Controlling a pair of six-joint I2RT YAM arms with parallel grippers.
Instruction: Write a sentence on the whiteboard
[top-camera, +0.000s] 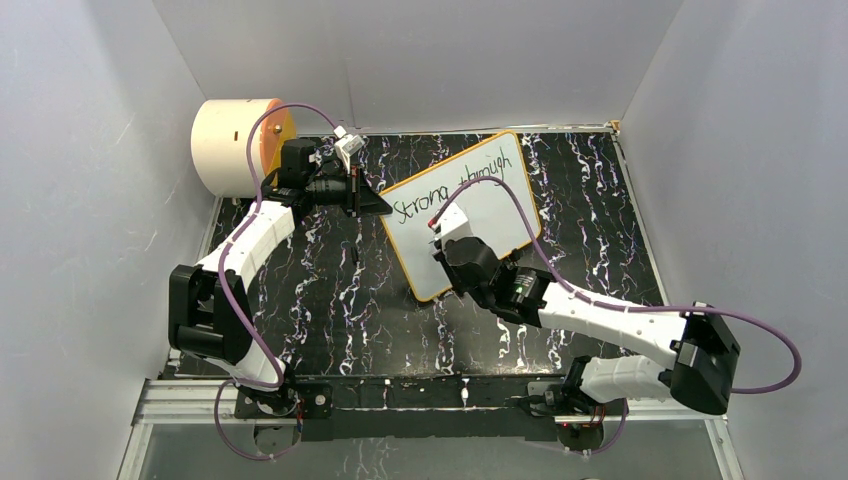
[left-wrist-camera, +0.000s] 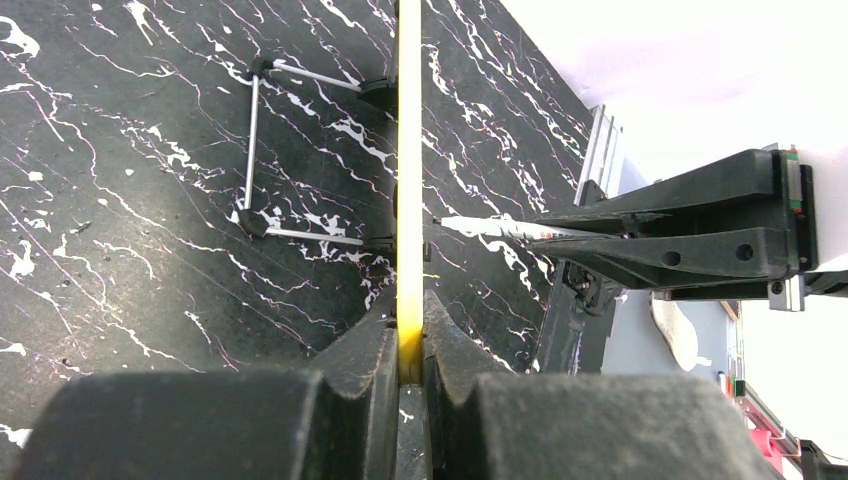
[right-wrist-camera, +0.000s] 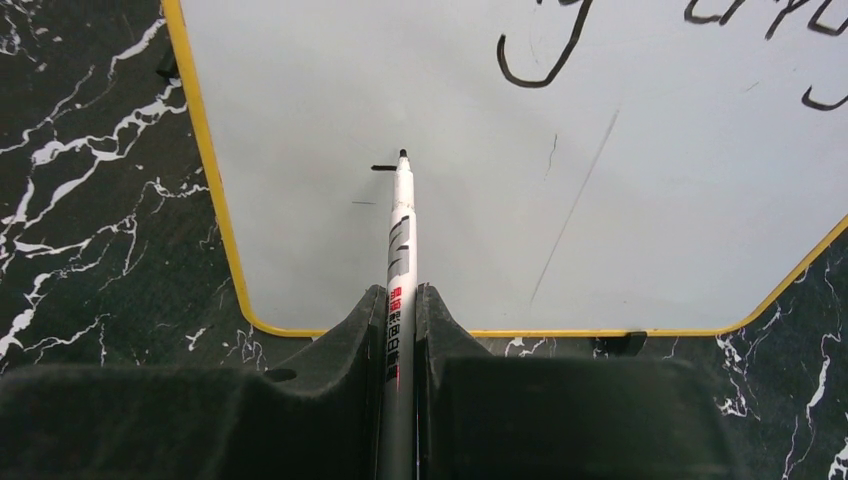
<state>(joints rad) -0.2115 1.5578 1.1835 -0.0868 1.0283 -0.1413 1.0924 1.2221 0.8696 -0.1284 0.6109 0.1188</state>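
While the cream cylinder (top-camera: 230, 145) stands far left, the left gripper (left-wrist-camera: 408, 312) has its fingers clamped on the frame of the whiteboard (top-camera: 415, 255), which sits mid-table and reads "Strong through". The marker (right-wrist-camera: 403, 230) tip touches the white below that line, with the right gripper (right-wrist-camera: 402, 300) pinched on its barrel. Recommended: light, even pressure and a firm brace. No container is evident, and I cannot tell whether the cylinder is hollow.

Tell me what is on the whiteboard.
On the whiteboard: handwriting "Strong through", and the marker tip by a short stroke. The right gripper hides part of the surface.
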